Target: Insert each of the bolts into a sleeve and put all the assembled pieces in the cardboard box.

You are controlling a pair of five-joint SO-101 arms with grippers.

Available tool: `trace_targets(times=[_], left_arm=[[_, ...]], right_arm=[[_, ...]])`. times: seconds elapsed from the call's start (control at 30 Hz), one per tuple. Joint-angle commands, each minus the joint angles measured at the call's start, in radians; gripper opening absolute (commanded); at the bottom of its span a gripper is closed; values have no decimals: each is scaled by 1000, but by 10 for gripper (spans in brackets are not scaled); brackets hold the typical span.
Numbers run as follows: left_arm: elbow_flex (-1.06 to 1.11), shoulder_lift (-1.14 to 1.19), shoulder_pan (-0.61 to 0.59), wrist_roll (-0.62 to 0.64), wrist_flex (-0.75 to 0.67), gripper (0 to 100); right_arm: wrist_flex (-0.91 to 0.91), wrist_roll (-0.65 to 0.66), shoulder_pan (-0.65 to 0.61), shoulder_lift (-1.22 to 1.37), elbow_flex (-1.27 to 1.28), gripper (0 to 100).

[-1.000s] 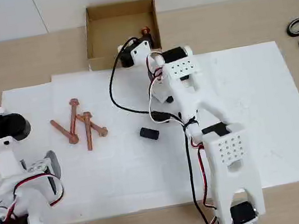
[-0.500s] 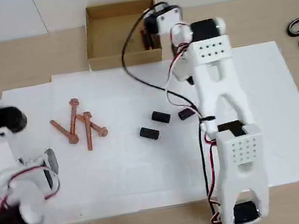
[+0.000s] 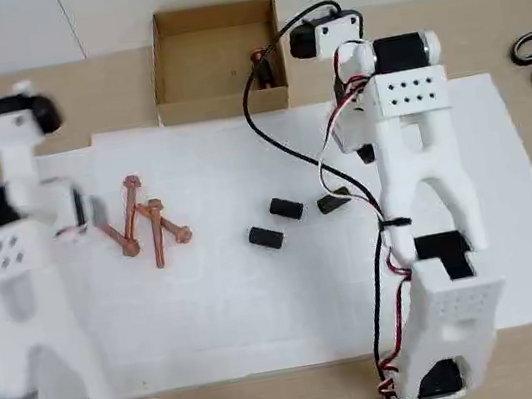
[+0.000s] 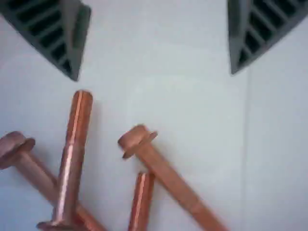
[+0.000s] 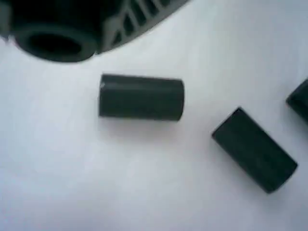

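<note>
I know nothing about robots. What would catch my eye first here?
A heap of copper bolts lies at the left of a white sheet, with the left gripper open just above them. Several black sleeves lie scattered near the sheet's middle, beside the white right arm. Beyond the sheet, a cardboard box holds what looks like one assembled piece at its right wall.

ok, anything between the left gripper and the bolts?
Nothing visible. The left gripper is open just above the bolts, with bare sheet in the gap between them.
</note>
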Motion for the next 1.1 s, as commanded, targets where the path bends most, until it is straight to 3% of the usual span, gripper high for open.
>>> trace_targets(times=[0.0, 0.17, 0.37, 0.5, 1.07], left_arm=[[-88, 153, 74, -68, -98, 192], [-228, 410, 98, -64, -187, 192], [-473, 687, 92, -64, -192, 188], [-601, 829, 92, -64, -190, 133], [-704, 1008, 92, -64, -189, 67]], right_arm=[[12, -11, 7, -108, 31, 4], [12, -12, 8, -128, 68, 4], [13, -14, 8, -128, 75, 4], [13, -14, 8, -128, 75, 4], [10, -15, 8, -122, 75, 4]])
